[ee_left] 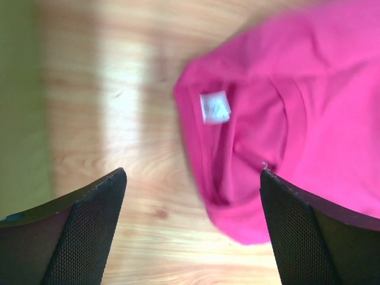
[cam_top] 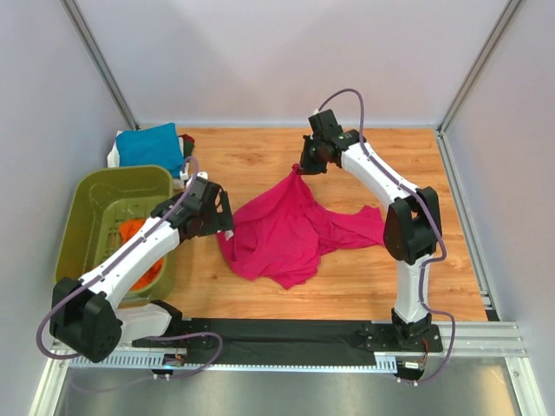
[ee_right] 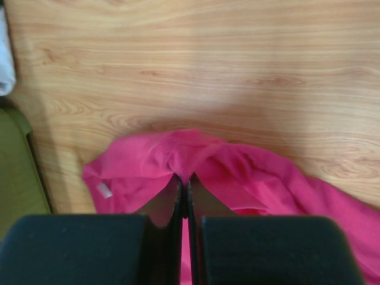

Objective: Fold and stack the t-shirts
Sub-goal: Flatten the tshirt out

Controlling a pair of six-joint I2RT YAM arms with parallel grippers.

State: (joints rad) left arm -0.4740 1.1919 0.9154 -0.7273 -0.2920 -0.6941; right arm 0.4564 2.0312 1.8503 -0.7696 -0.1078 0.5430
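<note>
A magenta-pink t-shirt (cam_top: 286, 230) lies crumpled mid-table, one end pulled up toward the back. My right gripper (cam_top: 299, 169) is shut on that raised fold (ee_right: 185, 155), cloth pinched between its jaws. My left gripper (cam_top: 227, 227) hangs open over the shirt's left edge, its fingers (ee_left: 89, 231) spread wide with nothing between them; the collar with its white label (ee_left: 214, 108) lies just ahead on the wood. An orange t-shirt (cam_top: 137, 234) sits in the basket. A teal-blue t-shirt (cam_top: 149, 146) rests at the back left, with a white one (cam_top: 114, 154) under its edge.
The olive-green plastic basket (cam_top: 94, 195) stands at the left edge, close beside my left arm. Grey walls enclose the table on three sides. A black rail (cam_top: 286, 334) runs along the near edge by the arm bases.
</note>
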